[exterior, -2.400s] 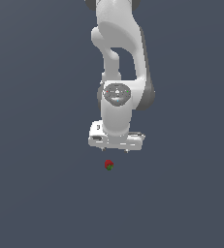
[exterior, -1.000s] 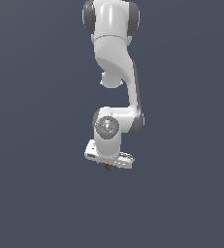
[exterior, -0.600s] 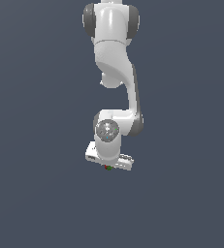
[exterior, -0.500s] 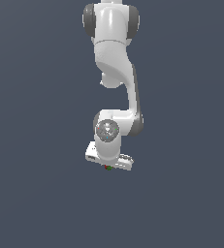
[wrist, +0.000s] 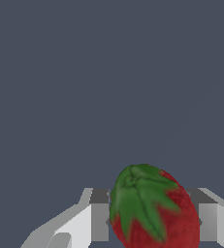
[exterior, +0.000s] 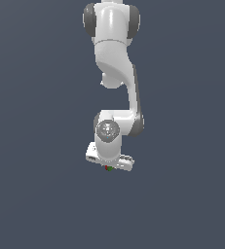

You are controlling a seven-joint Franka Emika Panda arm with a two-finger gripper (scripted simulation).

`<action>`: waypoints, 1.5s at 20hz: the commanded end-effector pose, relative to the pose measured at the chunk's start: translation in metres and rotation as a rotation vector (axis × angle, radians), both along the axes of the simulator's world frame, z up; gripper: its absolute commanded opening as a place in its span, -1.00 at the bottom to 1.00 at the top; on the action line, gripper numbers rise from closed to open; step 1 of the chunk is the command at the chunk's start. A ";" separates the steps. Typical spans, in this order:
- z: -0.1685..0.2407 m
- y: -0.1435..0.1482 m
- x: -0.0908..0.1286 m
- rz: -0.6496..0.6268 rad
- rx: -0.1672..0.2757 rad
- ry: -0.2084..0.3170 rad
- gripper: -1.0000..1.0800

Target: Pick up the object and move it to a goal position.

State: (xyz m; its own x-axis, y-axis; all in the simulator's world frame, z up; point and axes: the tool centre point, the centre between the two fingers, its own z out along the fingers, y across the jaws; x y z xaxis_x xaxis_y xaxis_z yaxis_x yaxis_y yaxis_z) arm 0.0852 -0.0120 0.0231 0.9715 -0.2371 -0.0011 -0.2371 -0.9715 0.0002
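The object, a small red strawberry with a green cap, lies on the dark grey floor right under my white hand. Only a speck of it shows in the exterior view. In the wrist view the strawberry fills the gap between my two fingers, and both pads sit against its sides. My gripper is lowered onto the floor and shut on the strawberry; it also shows in the wrist view. No goal marker shows in either view.
The white arm stands upright behind the hand in the exterior view. Plain dark grey floor lies on all sides.
From 2.4 s ago the hand came down over the strawberry, which then lay apart in front of it. Over the last second the arm has stayed almost still.
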 end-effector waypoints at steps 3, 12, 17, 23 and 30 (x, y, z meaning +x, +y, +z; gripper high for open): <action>0.008 -0.003 -0.002 0.000 0.000 -0.001 -1.00; 0.055 -0.024 -0.014 0.000 0.000 -0.001 -1.00; 0.101 -0.044 -0.026 -0.001 0.000 -0.001 -1.00; 0.167 -0.073 -0.043 -0.001 0.001 -0.001 -1.00; 0.244 -0.106 -0.061 -0.001 0.001 -0.001 -1.00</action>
